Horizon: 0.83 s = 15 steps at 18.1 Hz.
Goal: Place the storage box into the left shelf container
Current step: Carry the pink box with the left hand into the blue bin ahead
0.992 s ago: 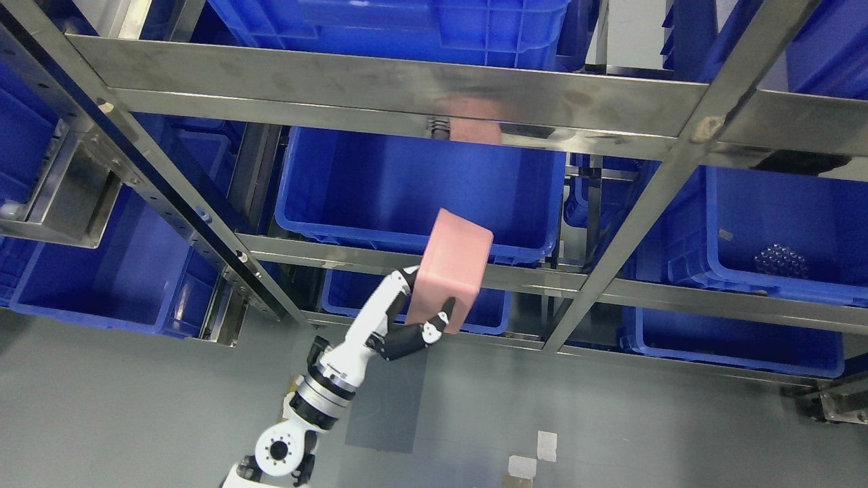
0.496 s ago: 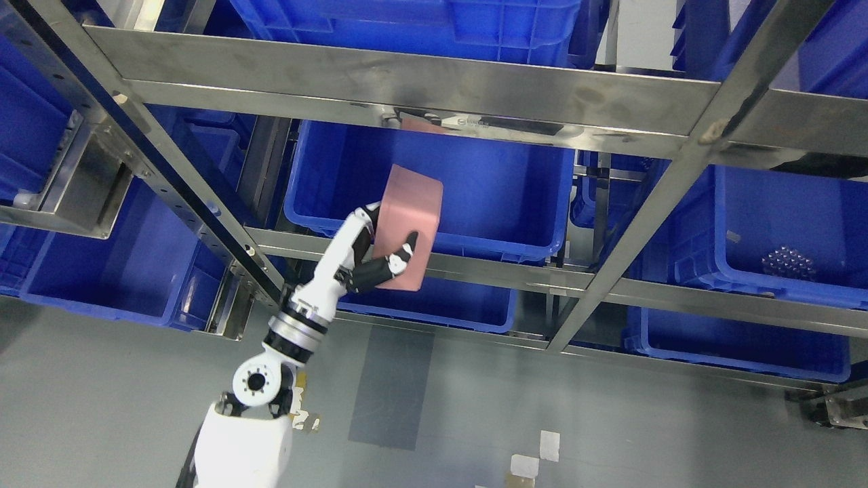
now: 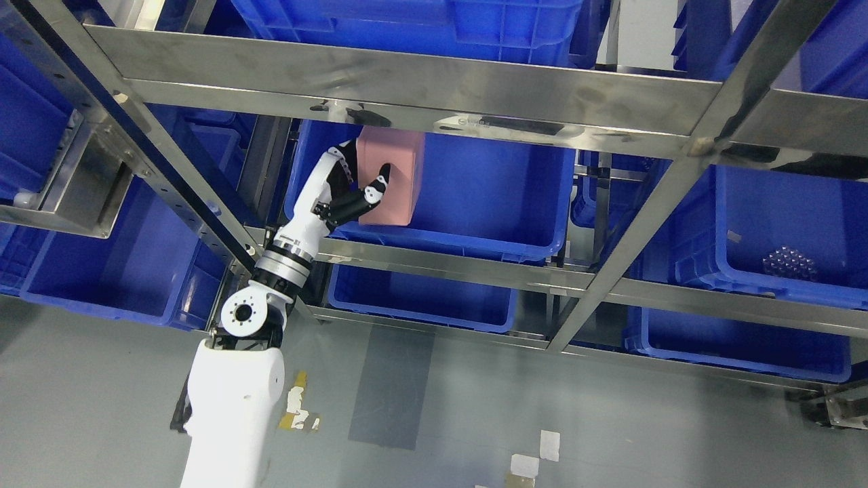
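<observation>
My left hand (image 3: 352,190) is shut on a pink storage box (image 3: 393,177) and holds it upright inside the left part of a large blue shelf container (image 3: 488,196) on the middle shelf level. The box's top edge is just under the steel crossbar (image 3: 407,81). I cannot tell whether the box touches the container's floor. The left arm (image 3: 234,393) rises from the bottom left of the head view. The right arm is out of view.
Steel shelf rails and slanted posts (image 3: 637,224) frame the bins. More blue bins stand at the far left (image 3: 102,271), right (image 3: 780,230), below (image 3: 420,301) and above (image 3: 407,20). The right bin holds a small clear bubbled item (image 3: 783,261). Grey floor lies in front.
My left hand has carried the pink box up and to the left, from in front of the shelf rail into the blue container. The camera shifted slightly between the first two frames.
</observation>
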### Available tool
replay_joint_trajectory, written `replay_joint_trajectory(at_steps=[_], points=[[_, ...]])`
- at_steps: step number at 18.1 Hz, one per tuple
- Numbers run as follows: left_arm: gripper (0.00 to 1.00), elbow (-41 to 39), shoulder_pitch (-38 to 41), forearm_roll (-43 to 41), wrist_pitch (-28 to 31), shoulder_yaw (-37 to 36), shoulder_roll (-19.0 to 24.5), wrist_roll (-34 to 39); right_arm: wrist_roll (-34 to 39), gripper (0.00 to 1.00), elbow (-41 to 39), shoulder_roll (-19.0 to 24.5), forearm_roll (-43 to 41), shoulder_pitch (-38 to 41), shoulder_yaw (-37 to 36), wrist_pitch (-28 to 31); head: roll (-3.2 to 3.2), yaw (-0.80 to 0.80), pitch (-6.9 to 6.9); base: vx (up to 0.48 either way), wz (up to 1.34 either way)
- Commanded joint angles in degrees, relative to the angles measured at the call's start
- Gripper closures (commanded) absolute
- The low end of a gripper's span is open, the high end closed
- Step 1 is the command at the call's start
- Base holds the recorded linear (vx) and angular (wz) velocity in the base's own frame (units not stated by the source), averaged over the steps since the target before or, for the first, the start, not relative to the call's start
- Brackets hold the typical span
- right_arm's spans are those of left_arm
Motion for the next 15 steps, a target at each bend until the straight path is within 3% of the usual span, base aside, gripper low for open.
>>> replay_joint_trajectory(at_steps=[1,5,9,12,15], points=[[0.91,21.21,-9.07,0.89,0.20,0.65,1.01,0.09,-0.03,0.00,-1.00,-1.00,-1.23,-0.17,0.00,0.46,0.00,0.00,0.00,0.000,0.00],[0.88,26.15,-13.30,0.89,-0.06,-0.58,1.01,0.18,0.06,0.00,-1.00,-1.00,-1.23,-0.26,0.00,0.46,0.00,0.00,0.00,0.000,0.00],[0.52,26.24,-13.30,0.10,0.64,-3.91,1.01,0.18,0.06,0.00,-1.00,-1.00,-1.23,-0.17,0.00,0.46,0.00,0.00,0.00,0.000,0.00],[0.34,25.80,-13.30,-0.94,2.74,-5.06,1.01,-0.17,0.06,0.00,-1.00,-1.00,-1.23,-0.26,0.00,0.37,0.00,0.00,0.00,0.000,0.00],[0.13,24.13,-14.79,-15.49,3.19,-7.79,1.01,-0.70,-0.03,0.00,-1.00,-1.00,-1.23,-0.17,0.00,0.46,0.00,0.00,0.00,0.000,0.00]])
